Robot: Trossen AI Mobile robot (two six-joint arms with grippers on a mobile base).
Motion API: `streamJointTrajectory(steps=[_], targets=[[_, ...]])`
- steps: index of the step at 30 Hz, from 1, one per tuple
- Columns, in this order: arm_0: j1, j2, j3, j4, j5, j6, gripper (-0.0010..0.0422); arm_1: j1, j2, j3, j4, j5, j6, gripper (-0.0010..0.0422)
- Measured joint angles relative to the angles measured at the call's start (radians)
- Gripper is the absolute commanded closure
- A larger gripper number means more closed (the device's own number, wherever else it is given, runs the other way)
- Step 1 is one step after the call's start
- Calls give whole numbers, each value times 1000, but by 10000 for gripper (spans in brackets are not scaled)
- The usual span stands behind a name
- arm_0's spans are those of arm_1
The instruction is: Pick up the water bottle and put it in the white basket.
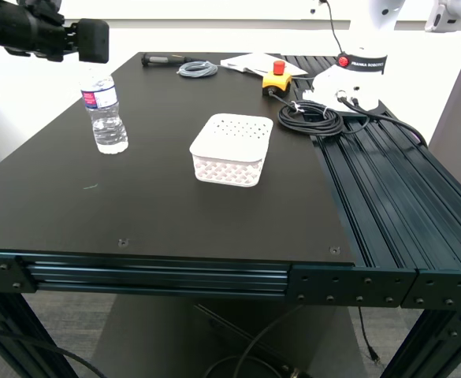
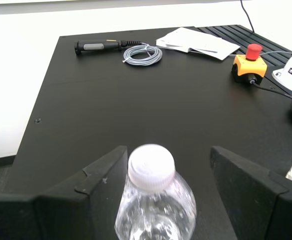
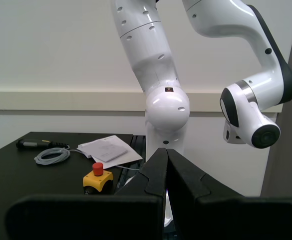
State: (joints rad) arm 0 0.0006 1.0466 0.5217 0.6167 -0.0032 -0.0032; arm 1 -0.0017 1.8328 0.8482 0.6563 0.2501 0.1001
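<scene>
The water bottle (image 1: 104,110) stands upright on the black table (image 1: 159,205) at the exterior view's left; it is clear, with a white cap and a blue, white and magenta label. My first gripper (image 1: 93,41) hovers just above it, open. In the first wrist view the bottle's cap (image 2: 151,167) sits between the two spread fingers (image 2: 101,175) without touching them. The white basket (image 1: 232,148) stands empty near the table's middle, to the bottle's right. My second gripper (image 3: 166,152) is shut on nothing and faces a white robot arm (image 3: 160,85).
At the table's back lie a black-handled tool (image 1: 163,59), a grey cable coil (image 1: 197,69), papers (image 1: 254,63), a yellow box with a red button (image 1: 276,77) and a black cable coil (image 1: 309,118). The white robot's base (image 1: 356,75) stands back right, beside slotted rails (image 1: 388,181).
</scene>
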Motion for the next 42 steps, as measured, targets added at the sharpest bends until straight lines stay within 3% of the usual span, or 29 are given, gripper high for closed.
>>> streamJointTrajectory(steps=[11,13,16,20,24,30,33,39,42], targets=[[0,0,0,0,0,0,412,0,122,121,-6,45,-22,291],[1,0,0,0,0,0,412,0,124,122,-11,62,-21,325],[0,0,0,0,0,0,412,0,124,122,-15,75,-19,413],[0,0,0,0,0,0,412,0,124,122,-21,98,-16,397],[0,0,0,0,0,0,412,0,123,124,-33,100,-14,416],[1,0,0,0,0,0,412,0,122,129,-38,101,-13,387],[0,0,0,0,0,0,412,0,122,134,-42,101,-3,346],[0,0,0,0,0,0,412,2,123,132,-56,83,27,181],[0,0,0,0,0,0,412,2,126,131,-78,14,33,134]])
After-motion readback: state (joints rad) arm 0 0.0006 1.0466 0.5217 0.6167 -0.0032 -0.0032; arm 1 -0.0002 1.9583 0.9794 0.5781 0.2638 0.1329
